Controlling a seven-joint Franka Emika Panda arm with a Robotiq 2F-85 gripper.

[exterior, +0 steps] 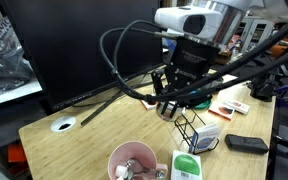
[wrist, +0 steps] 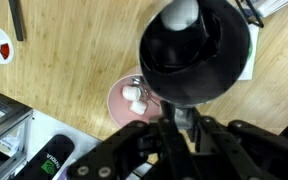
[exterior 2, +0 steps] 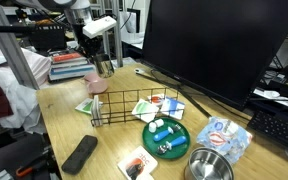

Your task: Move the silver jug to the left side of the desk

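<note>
My gripper [exterior: 170, 96] is shut on the silver jug [exterior: 166, 111] and holds it in the air above the light wood desk [exterior: 84, 145], close to the wire basket [exterior: 200, 130]. In the wrist view the jug [wrist: 199, 40] fills the upper right with its dark round inside, and the jaws [wrist: 174, 120] clamp its rim from below. In an exterior view the gripper [exterior 2: 98, 68] holds the jug [exterior 2: 102, 67] over the desk's far end. The round white-rimmed cable hole [exterior: 63, 125] lies further along the desk.
A pink bowl [exterior: 132, 160] with white pieces [wrist: 134, 95] stands below the jug. There are also a green plate [exterior 2: 166, 133], a wire basket [exterior 2: 134, 108], a black case [exterior 2: 79, 153], a round bowl [exterior 2: 209, 165] and a large monitor [exterior 2: 209, 45].
</note>
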